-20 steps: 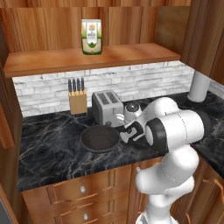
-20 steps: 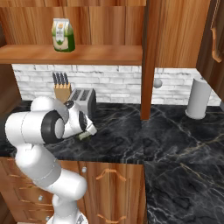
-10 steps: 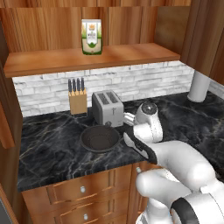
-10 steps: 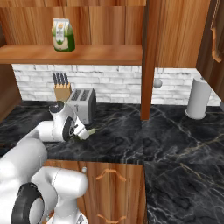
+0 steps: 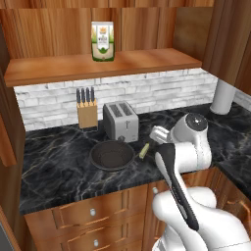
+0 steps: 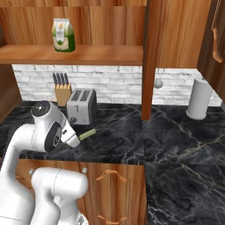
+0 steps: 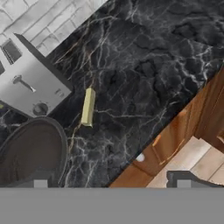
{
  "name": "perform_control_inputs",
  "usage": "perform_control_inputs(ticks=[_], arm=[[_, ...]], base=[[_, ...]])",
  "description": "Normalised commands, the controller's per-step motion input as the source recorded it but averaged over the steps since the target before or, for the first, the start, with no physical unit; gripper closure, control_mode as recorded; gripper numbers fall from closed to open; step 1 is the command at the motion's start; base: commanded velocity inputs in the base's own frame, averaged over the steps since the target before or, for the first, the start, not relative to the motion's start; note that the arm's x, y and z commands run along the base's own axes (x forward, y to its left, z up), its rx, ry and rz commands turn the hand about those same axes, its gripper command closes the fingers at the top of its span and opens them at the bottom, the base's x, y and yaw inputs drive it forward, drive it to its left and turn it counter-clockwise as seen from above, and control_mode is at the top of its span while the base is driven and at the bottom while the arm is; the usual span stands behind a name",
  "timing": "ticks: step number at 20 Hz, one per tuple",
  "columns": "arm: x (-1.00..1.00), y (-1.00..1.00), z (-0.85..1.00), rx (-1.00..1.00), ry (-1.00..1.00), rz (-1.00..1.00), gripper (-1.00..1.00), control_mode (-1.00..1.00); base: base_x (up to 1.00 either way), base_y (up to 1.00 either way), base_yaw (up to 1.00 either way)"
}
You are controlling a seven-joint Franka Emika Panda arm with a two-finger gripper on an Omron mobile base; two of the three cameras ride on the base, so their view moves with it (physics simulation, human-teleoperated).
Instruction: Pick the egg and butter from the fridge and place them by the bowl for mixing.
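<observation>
The butter (image 7: 88,107), a pale yellow block, lies on its side on the black marble counter (image 7: 144,65), just beside the dark bowl (image 7: 26,151) and apart from it. From the left base view the butter (image 5: 144,150) sits right of the bowl (image 5: 112,156), in front of the toaster. My gripper (image 7: 112,183) hangs above the counter edge, back from the butter, open with nothing between its fingertips (image 7: 40,183). The hand's white end (image 6: 72,138) stands close to the butter (image 6: 87,134). The egg and the fridge are out of view.
A silver toaster (image 5: 120,121) stands behind the bowl, with a knife block (image 5: 87,112) to its left against the brick wall. A paper towel roll (image 6: 197,99) stands far right. A wooden shelf (image 5: 98,63) above carries a carton. Wooden drawers (image 7: 175,135) lie below the counter edge.
The jaws have opened wide and let go of the butter, which now rests on the counter by the bowl. The arm has swung and pulled the hand back.
</observation>
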Motion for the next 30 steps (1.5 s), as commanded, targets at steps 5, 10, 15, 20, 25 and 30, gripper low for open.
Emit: perform_control_inputs(ticks=[5, 10, 15, 20, 25, 30], arm=[[-1.00, 0.00, 1.00, 0.00, 0.00, 0.00, -1.00, -1.00], [-0.87, 0.00, 1.00, -0.06, -0.12, 0.03, -1.00, -1.00], [-0.34, 0.15, 1.00, -0.11, -0.13, 0.00, -1.00, -1.00], [-0.26, 0.13, 0.11, -0.05, -0.03, -0.02, -1.00, -1.00], [0.00, 0.00, 0.00, 0.00, 0.00, 0.00, -1.00, 1.00], [0.00, 0.00, 0.00, 0.00, 0.00, 0.00, -1.00, 1.00]], base=[[0.00, 0.00, 0.00], [0.00, 0.00, 0.00], [0.00, 0.00, 0.00], [0.00, 0.00, 0.00], [-1.00, 0.00, 0.00], [-1.00, 0.36, -0.10]])
